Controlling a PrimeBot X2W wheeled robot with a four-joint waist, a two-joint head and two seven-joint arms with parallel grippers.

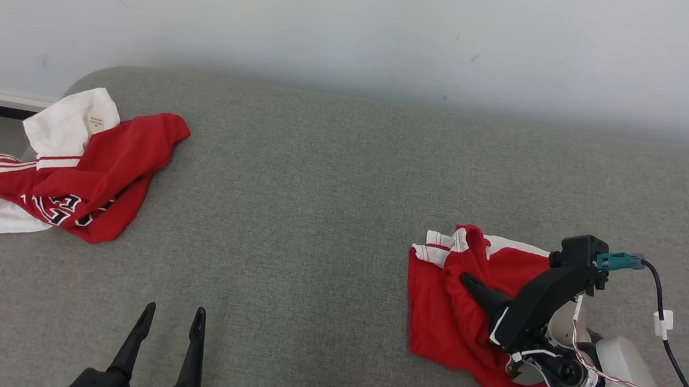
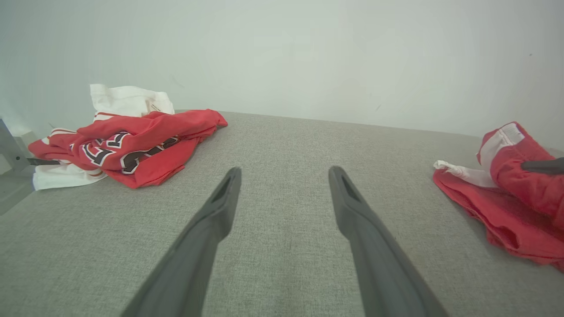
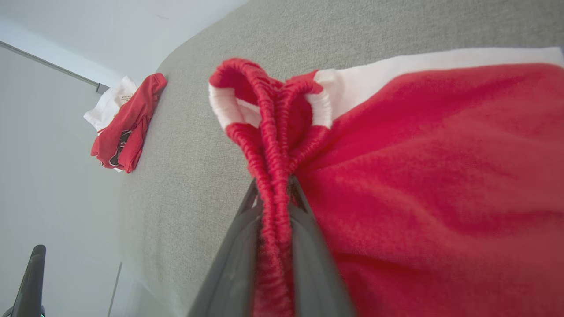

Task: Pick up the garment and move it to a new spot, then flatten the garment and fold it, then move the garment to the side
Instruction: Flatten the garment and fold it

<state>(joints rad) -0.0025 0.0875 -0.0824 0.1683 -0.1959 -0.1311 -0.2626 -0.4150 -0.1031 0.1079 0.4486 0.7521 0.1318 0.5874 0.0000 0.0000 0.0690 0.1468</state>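
On the right side of the grey padded surface (image 1: 318, 216), near its front edge, the red shorts (image 1: 445, 324) lie in a crumpled heap with white trim showing at the top. The right gripper (image 1: 468, 282) reaches in from the robot's side, its two dark fingers pinched tight on a bunched stretch of the elastic waistband (image 3: 273, 132). That is a sensible hold: the gathered elastic is thick and firm, so it should stay held while the arm moves, where loose cloth might slip. A ridge of fabric stands up around the fingers while the rest lies on the surface, and the gripper is about to let go. The left gripper (image 1: 175, 310) sits low at the near edge, fingers spread wide and holding nothing, probably kept out of the way until two hands are needed. A red-and-white jersey (image 1: 93, 180) lies at the far left corner, well apart, so the stretch between is clear.
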